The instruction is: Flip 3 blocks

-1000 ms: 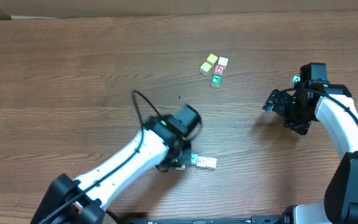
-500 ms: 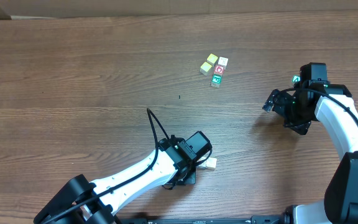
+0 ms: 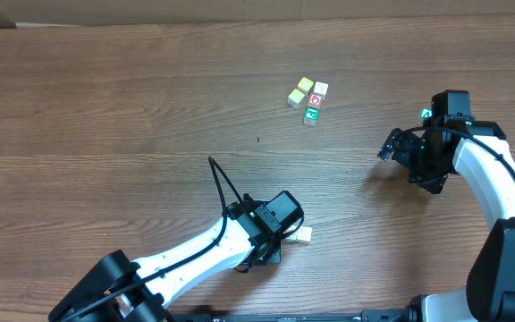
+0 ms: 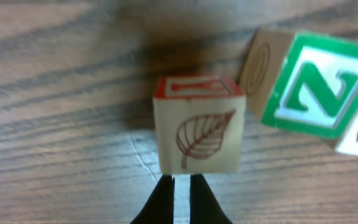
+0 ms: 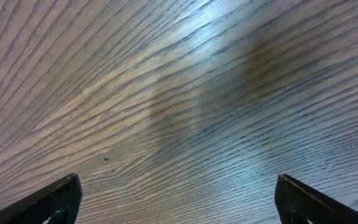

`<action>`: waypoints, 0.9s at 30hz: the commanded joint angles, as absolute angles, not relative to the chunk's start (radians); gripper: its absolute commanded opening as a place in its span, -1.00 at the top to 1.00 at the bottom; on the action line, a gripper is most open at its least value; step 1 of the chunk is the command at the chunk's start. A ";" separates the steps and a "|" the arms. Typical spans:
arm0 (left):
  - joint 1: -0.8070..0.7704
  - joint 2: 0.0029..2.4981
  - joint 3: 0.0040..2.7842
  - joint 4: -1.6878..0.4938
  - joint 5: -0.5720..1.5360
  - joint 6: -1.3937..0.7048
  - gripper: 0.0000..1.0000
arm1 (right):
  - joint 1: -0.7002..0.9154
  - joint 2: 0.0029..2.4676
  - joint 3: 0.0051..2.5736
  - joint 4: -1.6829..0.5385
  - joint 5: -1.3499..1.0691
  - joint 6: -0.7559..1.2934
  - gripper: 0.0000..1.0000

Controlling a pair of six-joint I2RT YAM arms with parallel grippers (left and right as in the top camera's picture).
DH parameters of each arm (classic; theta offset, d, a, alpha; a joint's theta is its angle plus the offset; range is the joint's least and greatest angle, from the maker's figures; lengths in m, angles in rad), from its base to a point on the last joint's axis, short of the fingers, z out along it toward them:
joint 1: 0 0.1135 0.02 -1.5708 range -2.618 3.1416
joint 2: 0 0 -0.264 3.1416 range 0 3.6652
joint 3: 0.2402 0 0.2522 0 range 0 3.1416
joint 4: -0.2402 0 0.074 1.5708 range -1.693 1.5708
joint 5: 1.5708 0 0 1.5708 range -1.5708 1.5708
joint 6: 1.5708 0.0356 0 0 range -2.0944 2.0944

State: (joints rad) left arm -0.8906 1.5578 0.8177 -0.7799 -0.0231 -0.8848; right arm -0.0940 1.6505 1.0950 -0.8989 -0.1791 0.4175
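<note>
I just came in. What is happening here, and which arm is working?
The left gripper is low over the table, jaws shut and holding nothing. Right in front of its tips stands a wooden block with a leaf drawing and a red top; I cannot tell whether they touch. A green N block lies close beside it. The right gripper hangs open over bare wood, with a green block just behind it. A small group of other cubes sits further back.

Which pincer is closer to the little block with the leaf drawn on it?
Left. The left pincer, shut, has its tips right at the lower edge of the leaf block in its own camera's view. The right pincer hangs open far off across the table.
</note>
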 commanded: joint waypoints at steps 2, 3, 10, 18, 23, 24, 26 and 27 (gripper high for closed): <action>-0.891 1.567 0.812 -0.776 -0.113 -0.898 0.91 | -0.097 1.647 1.107 -0.894 -0.176 0.411 -1.00; -0.891 1.568 0.812 -0.776 -0.116 -0.898 0.91 | -0.097 1.647 1.107 -0.894 -0.176 0.411 -1.00; -0.891 1.569 0.812 -0.741 -0.115 -0.898 0.92 | -0.097 1.647 1.107 -0.894 -0.176 0.411 -1.00; -0.891 1.569 0.812 -0.727 -0.125 -0.897 0.92 | -0.097 1.647 1.107 -0.894 -0.176 0.411 -1.00; -0.891 1.569 0.812 -0.727 -0.162 -0.894 0.91 | -0.097 1.647 1.107 -0.894 -0.176 0.411 -1.00; -0.891 1.569 0.812 -0.727 -0.168 -0.894 0.92 | -0.097 1.647 1.107 -0.894 -0.176 0.411 -1.00; -0.891 1.569 0.811 -0.723 -0.166 -0.894 0.91 | -0.097 1.647 1.107 -0.894 -0.176 0.411 -1.00; -0.891 1.569 0.812 -0.722 -0.164 -0.894 0.92 | -0.097 1.647 1.107 -0.894 -0.176 0.411 -1.00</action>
